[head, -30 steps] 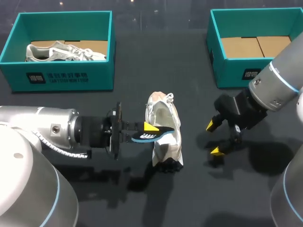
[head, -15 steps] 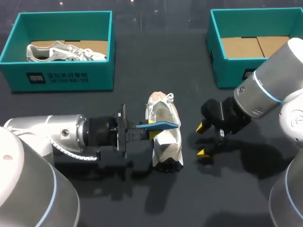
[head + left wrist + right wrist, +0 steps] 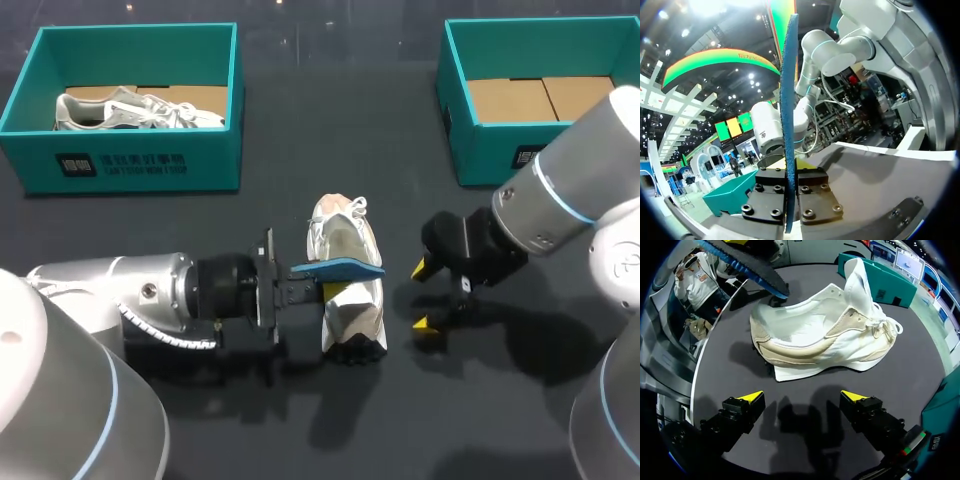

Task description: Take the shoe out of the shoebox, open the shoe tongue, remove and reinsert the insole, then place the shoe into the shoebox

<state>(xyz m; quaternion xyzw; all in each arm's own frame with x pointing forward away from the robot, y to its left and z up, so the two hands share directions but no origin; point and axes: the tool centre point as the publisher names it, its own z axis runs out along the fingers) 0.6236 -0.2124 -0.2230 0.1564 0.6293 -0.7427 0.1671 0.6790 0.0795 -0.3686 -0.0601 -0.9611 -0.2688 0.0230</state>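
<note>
Table: the dark matte table point(image 3: 330, 130) carries two boxes at its far side and one shoe in the middle.
Shoeboxes: the left teal cardboard shoebox point(image 3: 210, 160) holds a second white laced shoe point(image 3: 140, 110). The right teal cardboard shoebox point(image 3: 490, 150) shows only its brown floor.
Shoe: the white low-top fabric shoe point(image 3: 825, 335) stands on its sole between the two grippers, well apart from both boxes, with its tongue pulled up.
Insole: the thin blue foam insole point(image 3: 345, 268) is out of the shoe and hangs across its mouth.
Left gripper: the left gripper point(image 3: 788, 175) has its fingers clamped on the insole's near end, with the insole held on edge.
Right gripper: the right gripper point(image 3: 804, 397) hangs just beside the shoe's outer flank, fingers wide apart and holding nothing.
Step in hand: probably the remove-and-reinsert part of the task, since the insole is free and poised over the opening.
Next move: the insole's free tip would have to tilt down into the mouth towards the toe, and the right gripper may need to steady the shoe.
Hidden: the shoe's inside floor is partly covered by the insole. The insole's gripped end shows only its edge between the pads. The left wrist view does not show the shoe.
</note>
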